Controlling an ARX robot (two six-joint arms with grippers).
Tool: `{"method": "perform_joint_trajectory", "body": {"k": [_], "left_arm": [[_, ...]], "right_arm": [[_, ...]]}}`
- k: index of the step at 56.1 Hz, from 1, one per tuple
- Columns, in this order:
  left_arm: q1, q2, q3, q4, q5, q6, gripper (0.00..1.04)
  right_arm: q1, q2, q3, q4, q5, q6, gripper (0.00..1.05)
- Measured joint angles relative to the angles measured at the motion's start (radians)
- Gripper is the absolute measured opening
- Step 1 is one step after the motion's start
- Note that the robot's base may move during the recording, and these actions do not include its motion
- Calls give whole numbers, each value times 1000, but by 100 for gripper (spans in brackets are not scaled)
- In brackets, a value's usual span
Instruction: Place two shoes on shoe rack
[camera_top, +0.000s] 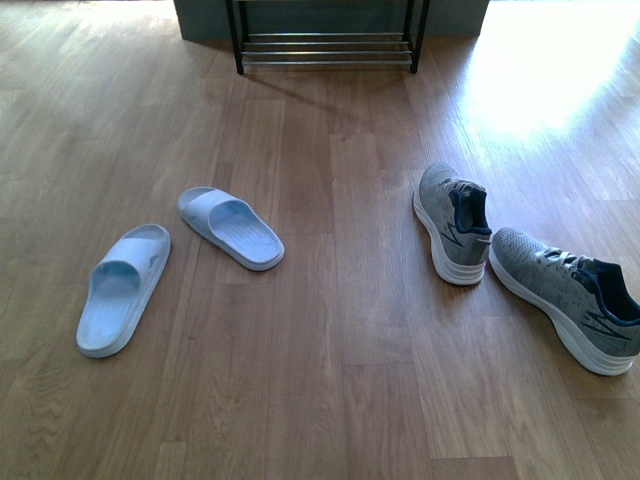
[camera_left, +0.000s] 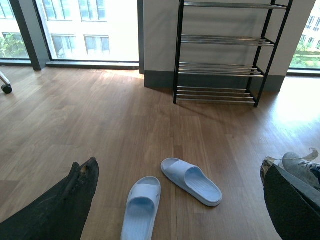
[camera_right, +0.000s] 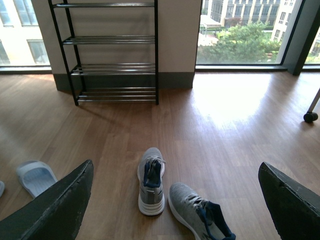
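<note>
Grey knit sneakers (camera_top: 455, 225): on wooden floor (camera_top: 330, 380), unheld.
Left gripper (camera_left: 178, 165), right gripper (camera_right: 176, 165): spread wide, empty.
Risk: soft collar could buckle, shoe slipping.

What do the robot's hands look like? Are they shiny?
Not shiny. The left gripper has two wide, black, wedge-shaped fingers with a rough, matte surface. One tip looks worn and a bit brownish. The right gripper has the same dark, grainy fingers. No cables or markings show on them, and the front view shows no part of the arms.
</note>
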Motion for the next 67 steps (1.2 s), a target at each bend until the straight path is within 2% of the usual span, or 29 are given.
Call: {"method": "perform_joint_trajectory", "body": {"k": [67], "left_arm": [[0,0,0,0,0,0,95]], "right_arm": [[0,0,0,0,0,0,96]]}}
